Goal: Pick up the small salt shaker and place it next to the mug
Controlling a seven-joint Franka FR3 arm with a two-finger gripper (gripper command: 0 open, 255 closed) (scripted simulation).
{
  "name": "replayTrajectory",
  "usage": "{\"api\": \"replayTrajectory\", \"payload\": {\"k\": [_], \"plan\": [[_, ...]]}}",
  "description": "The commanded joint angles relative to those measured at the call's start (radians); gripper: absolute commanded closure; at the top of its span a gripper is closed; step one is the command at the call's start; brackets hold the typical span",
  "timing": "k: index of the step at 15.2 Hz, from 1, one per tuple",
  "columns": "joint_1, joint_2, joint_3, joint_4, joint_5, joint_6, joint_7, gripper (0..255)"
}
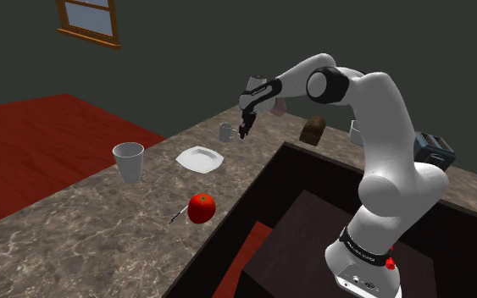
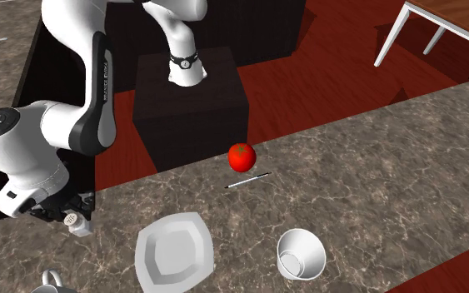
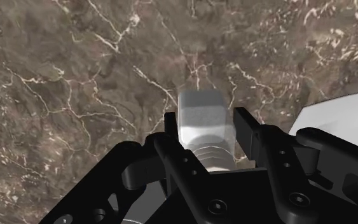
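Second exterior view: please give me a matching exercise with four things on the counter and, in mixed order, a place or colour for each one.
Things:
1 salt shaker
2 tomato
3 plate
4 cup

Descriptions:
A red, beside a thin utensil
B at the black gripper
C white, flat, between shaker and cup
D white, open top, nearest the view's right

Pairs: 1-B; 2-A; 3-C; 4-D

Grey salt shaker point(image 3: 199, 121), red tomato point(image 1: 201, 207), brown white-veined counter point(image 1: 75, 229).

Open countertop point(image 1: 75, 220) surrounds the gripper point(image 3: 206, 124), with the plate point(image 2: 174, 250) just beside it and the mug point(image 1: 225, 131) near.
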Motion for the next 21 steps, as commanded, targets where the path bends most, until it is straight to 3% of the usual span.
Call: {"api": "replayTrajectory", "payload": {"k": [1,12,19,20,21], "plan": [[-0.001,0.014,-0.001,-0.004,-0.001,0.018,0.0,255],[0.002,0.12,-0.006,0.023,-0.006,0.097,0.006,255],[0.002,0.12,-0.006,0.024,-0.006,0.097,0.006,255],[0.002,0.12,-0.006,0.024,-0.006,0.097,0.006,0],[0.002,0.12,-0.006,0.024,-0.006,0.097,0.006,0]]}}
